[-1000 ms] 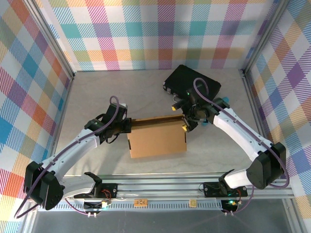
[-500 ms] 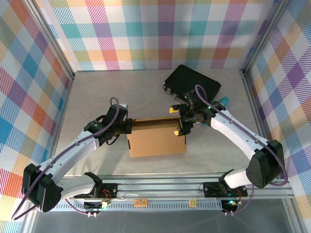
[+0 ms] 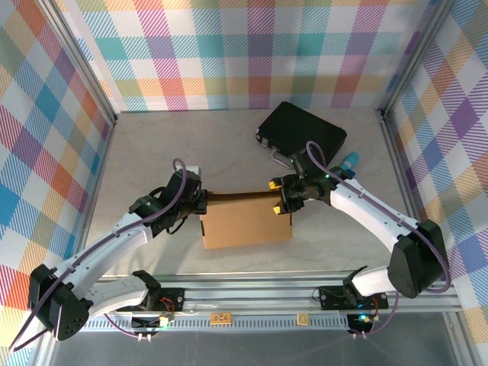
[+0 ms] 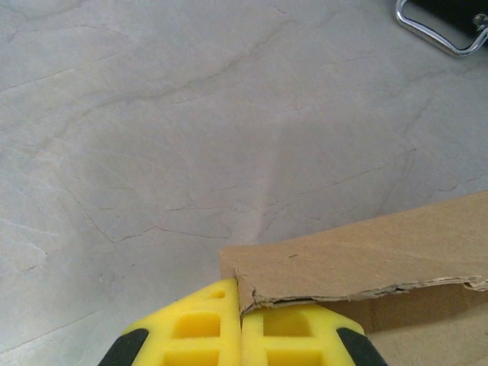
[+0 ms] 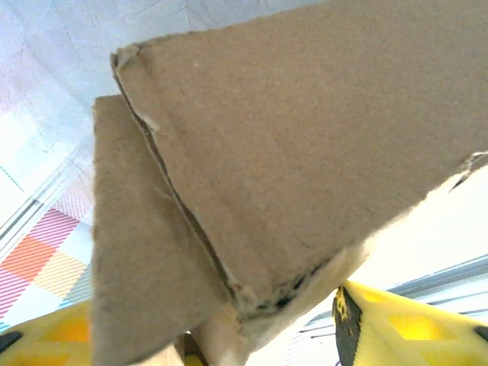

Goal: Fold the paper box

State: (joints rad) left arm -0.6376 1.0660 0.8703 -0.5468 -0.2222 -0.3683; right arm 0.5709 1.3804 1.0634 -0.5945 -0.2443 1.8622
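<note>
The paper box (image 3: 248, 221) lies mid-scene, its far-left corner clenched in the left gripper (image 3: 200, 201). The right gripper (image 3: 280, 203) has swung onto the far-right corner with its fingers narrowing, grip unclear, readying the fold.

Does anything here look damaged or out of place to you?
Yes, a little. In the left wrist view, the paper box has a ragged, torn-looking edge right beside the corner that the left gripper pinches. In the right wrist view, another corner looks frayed, with its cardboard layers splitting apart.
</note>
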